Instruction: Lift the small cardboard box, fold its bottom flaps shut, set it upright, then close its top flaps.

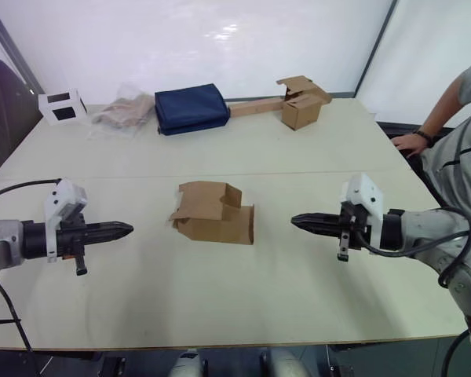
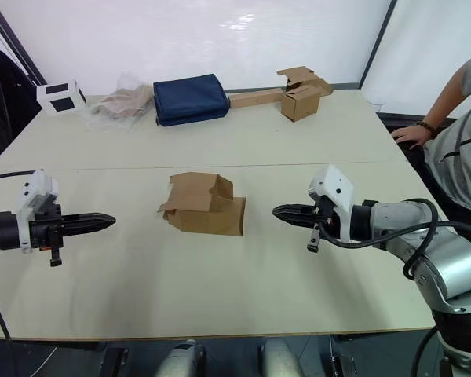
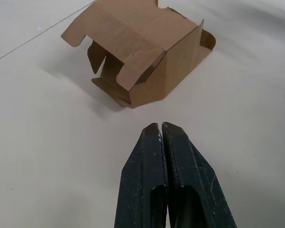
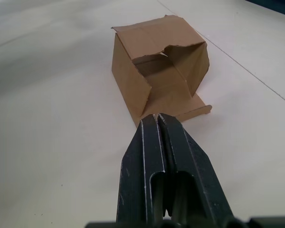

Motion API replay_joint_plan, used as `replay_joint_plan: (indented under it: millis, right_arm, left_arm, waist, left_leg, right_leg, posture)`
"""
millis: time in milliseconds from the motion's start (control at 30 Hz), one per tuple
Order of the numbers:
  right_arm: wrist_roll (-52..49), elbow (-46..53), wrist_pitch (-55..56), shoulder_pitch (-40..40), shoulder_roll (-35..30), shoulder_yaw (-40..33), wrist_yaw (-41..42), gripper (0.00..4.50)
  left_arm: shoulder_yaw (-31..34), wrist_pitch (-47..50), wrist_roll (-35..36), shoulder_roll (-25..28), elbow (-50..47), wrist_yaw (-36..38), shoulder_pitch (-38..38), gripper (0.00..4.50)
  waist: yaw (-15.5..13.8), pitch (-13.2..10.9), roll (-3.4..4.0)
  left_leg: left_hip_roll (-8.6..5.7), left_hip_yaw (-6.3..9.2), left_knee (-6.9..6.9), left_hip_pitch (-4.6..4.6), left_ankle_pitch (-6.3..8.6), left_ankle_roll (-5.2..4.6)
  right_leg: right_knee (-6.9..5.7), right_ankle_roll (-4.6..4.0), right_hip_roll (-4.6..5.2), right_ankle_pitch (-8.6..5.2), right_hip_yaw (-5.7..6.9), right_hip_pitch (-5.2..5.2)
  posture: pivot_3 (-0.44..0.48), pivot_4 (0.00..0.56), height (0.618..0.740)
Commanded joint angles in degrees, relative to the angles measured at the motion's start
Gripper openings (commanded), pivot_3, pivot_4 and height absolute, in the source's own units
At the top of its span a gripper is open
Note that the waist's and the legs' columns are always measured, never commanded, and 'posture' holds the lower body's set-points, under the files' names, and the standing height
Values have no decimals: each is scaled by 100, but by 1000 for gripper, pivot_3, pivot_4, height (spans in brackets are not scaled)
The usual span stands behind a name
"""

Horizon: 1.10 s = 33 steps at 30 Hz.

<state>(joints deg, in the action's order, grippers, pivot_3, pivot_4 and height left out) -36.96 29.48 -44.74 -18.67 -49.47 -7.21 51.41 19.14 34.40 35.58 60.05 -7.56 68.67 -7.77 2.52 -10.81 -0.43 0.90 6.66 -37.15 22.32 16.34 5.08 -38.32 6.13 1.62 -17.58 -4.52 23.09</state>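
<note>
Head stereo downward; wrist cameras tableward.

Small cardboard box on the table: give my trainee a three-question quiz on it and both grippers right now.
1. True or false: the small cardboard box lies on its side with flaps open at both ends.
2. Which gripper is shut on the box: A left, B right, C neither?
3. Fill in: the left gripper and right gripper both have their fingers ____.

Key: 1 true; 2 C; 3 shut.
</note>
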Motion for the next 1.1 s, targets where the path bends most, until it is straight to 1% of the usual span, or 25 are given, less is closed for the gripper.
replay_joint_plan:
  millis: [33,133,233,367,467,567,667,700,733,767,800,867,900,1033,1100]
  right_arm:
    - [26,77,178,-99,-10,-37,-16,0]
    - [134,148,257,1,-33,2,-72,0]
    - [-52,235,154,-30,52,-121,-201,0]
    - [154,224,324,75,-31,-58,-222,0]
    - [163,271,346,87,17,-80,-312,0]
    - [198,303,393,104,107,-82,-444,0]
    - [298,294,487,88,151,24,-494,0]
    - [326,288,520,74,167,47,-510,0]
    - [344,282,546,65,193,58,-539,0]
    - [361,281,571,59,221,72,-570,0]
    - [374,293,585,62,254,90,-603,0]
    - [407,352,597,95,308,138,-671,0]
    - [405,391,593,115,337,152,-708,0]
    - [400,553,554,207,408,153,-843,0]
    - [404,644,531,289,386,115,-903,0]
  left_arm:
    - [72,-123,9,64,-9,41,-262,66]
    - [-32,-140,-13,-5,9,29,-380,66]
    - [-151,-133,2,-113,-31,1,-493,66]
    - [-444,-125,-82,-238,261,-23,-925,66]
    - [-601,136,-40,-400,482,-232,-1350,66]
    - [-961,651,44,-523,805,-176,-1894,768]
    - [-1247,1023,58,-690,1406,-23,-2451,1961]
    - [-1303,1228,100,-740,1699,48,-2653,2244]
    - [-1375,1505,146,-778,2025,152,-2863,2701]
    - [-1502,1768,149,-783,2332,310,-3043,2990]
    - [-1635,1984,119,-803,2619,464,-3205,3463]
    - [-1843,2325,37,-935,3188,639,-3541,4053]
    - [-1945,2449,-25,-1015,3473,710,-3715,4444]
    - [-2161,2990,-170,-1333,4567,894,-4369,4444]
    - [-2196,3051,-305,-1549,5157,892,-4668,4444]
  waist:
    - [0,0,0]
    - [-2,0,0]
    - [-1,0,0]
    - [-12,-1,-2]
    - [-4,-1,-2]
    - [-5,0,-2]
    - [2,0,-2]
    - [1,0,-3]
    - [4,0,-2]
    - [9,0,-2]
    - [21,0,-2]
    - [29,0,-2]
    - [27,0,-2]
    - [5,0,-3]
    - [4,0,-4]
  left_leg:
    - [0,0,0,0,0,0]
    - [0,-1,0,0,0,0]
    - [0,-1,0,0,0,0]
    - [0,0,-1,1,0,0]
    - [-1,0,-2,1,0,0]
    - [-1,0,-5,1,0,0]
    - [-2,1,-5,1,0,0]
    - [-2,0,-5,1,0,0]
    - [-2,1,-5,1,0,0]
    - [-2,1,-6,1,0,0]
    - [-2,1,-5,1,0,0]
    - [-2,1,-4,1,0,0]
    - [-3,1,-4,1,0,0]
    - [-5,5,-13,5,0,0]
    - [-5,6,-16,6,0,0]
  right_leg:
    - [0,0,0,0,0,0]
    - [1,0,1,0,-1,0]
    - [0,0,0,0,0,0]
    - [-1,0,-1,0,1,0]
    - [-1,0,-1,0,0,0]
    - [-3,0,-2,0,1,0]
    - [-4,1,-3,0,1,0]
    - [-4,1,-3,0,1,0]
    - [-4,1,-5,0,2,0]
    - [-5,1,-5,0,2,0]
    - [-5,1,-6,0,2,0]
    - [-6,1,-7,0,1,3]
    - [-7,1,-7,0,1,3]
    - [-11,1,-6,0,4,3]
    - [-11,1,-6,0,4,3]
  posture:
    - [0,150,740]
    - [0,150,740]
    - [0,150,740]
    - [0,150,740]
    - [0,150,740]
    - [0,150,740]
    - [0,150,740]
    - [0,150,740]
    - [0,150,740]
    - [0,150,740]
    - [0,150,740]
    - [0,150,740]
    - [0,150,740]
    - [0,150,740]
    - [0,150,740]
